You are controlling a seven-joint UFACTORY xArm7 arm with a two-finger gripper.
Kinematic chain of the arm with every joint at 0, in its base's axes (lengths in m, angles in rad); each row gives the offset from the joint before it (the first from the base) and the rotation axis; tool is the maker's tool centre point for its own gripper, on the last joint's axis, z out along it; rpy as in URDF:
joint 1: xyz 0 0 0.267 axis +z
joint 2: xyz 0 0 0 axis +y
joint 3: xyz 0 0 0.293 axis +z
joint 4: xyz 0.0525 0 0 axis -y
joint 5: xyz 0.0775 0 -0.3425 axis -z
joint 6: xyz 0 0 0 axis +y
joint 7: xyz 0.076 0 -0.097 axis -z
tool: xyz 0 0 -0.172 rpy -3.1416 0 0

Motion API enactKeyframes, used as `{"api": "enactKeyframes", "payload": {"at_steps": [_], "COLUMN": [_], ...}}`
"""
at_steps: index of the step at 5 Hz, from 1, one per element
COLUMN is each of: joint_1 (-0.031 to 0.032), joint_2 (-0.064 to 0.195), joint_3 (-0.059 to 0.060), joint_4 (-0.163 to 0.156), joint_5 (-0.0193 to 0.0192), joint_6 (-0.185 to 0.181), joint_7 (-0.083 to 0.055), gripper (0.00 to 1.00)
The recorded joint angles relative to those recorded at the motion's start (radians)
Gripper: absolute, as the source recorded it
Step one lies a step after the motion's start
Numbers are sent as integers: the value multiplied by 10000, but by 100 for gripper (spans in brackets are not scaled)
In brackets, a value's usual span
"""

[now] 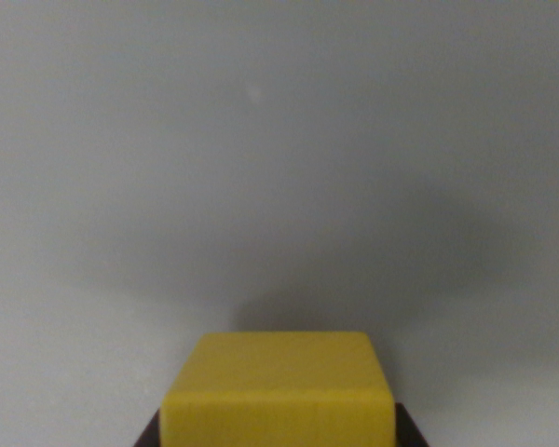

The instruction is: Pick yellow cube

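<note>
Close wrist view, down over yellow cube (278, 391) toward grey surface (279, 140).

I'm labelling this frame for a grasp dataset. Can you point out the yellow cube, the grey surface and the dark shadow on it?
yellow cube (278, 386): wrist view, on its top face near the front edge.
grey surface (121, 140): wrist view, a bare patch at upper left.
dark shadow (298, 312): wrist view, its darkest part just behind the cube.

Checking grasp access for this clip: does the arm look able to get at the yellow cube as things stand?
Probably yes. The yellow cube sits at the bottom centre of the wrist view, with dark parts, likely the jaws, showing at both lower corners. Nothing else lies on the grey surface around it. Whether the jaws already grip it cannot be told.
</note>
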Motion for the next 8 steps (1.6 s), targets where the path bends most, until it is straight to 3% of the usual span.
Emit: {"api": "enactKeyframes", "payload": {"at_steps": [1, 2, 3, 4, 5, 6, 7, 8], "joint_1": [-1, -1, -2, -2, -4, -4, -5, -5], "joint_2": [-104, -104, -229, -229, -365, -365, -522, -522], "joint_3": [0, 0, 0, 0, 0, 0, 0, 0], "joint_4": [131, 131, 289, 289, 460, 460, 657, 657], "joint_5": [-16, -16, -35, -35, -56, -56, -79, -79], "joint_6": [234, 234, 517, 517, 824, 824, 1176, 1176], "joint_7": [19, 19, 42, 42, 67, 67, 95, 95], "gripper": [100, 100, 100, 100, 100, 100, 100, 100]}}
